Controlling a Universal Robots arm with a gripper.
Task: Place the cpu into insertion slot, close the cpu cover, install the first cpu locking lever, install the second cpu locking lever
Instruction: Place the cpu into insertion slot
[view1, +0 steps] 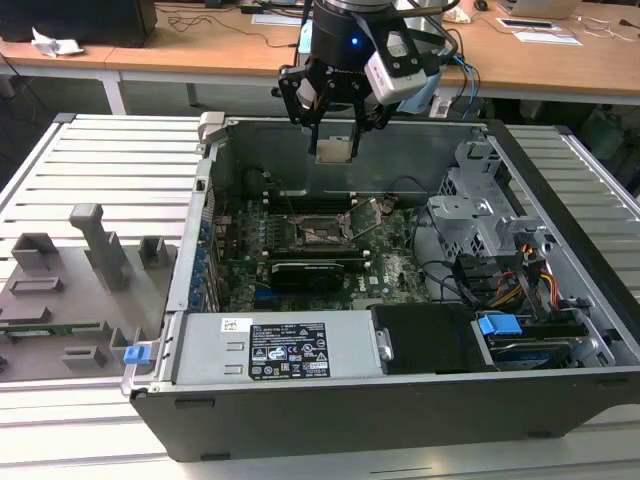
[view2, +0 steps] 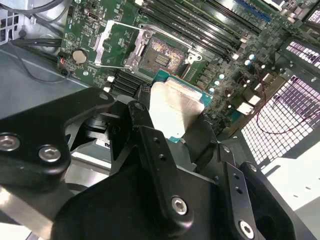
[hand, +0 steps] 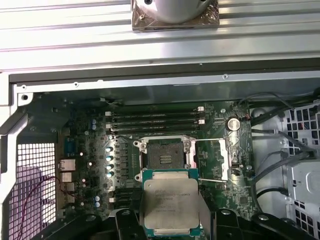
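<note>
My gripper (view1: 335, 140) hangs over the open computer case, shut on the cpu (view1: 335, 150), a flat square chip with a silver-grey top. Both wrist views show the cpu (hand: 170, 202) (view2: 175, 110) held between the black fingers (view2: 145, 125), well above the green motherboard (view1: 390, 265). Below it lies the insertion slot (hand: 162, 155) (view2: 157, 57) (view1: 322, 232), bare with its contacts showing. The cpu cover (hand: 222, 155) (view2: 117, 47) is swung open beside the slot. Thin wire levers (hand: 210, 179) stand raised around the socket.
A long black expansion card (view1: 315, 270) lies just in front of the socket. Memory slots (hand: 155, 117) run along its far side. The power supply (view1: 270, 350), a drive cage (view1: 480, 215) and cables (view1: 500, 285) crowd the case. Grey fixtures (view1: 90, 260) stand at the exterior view's left.
</note>
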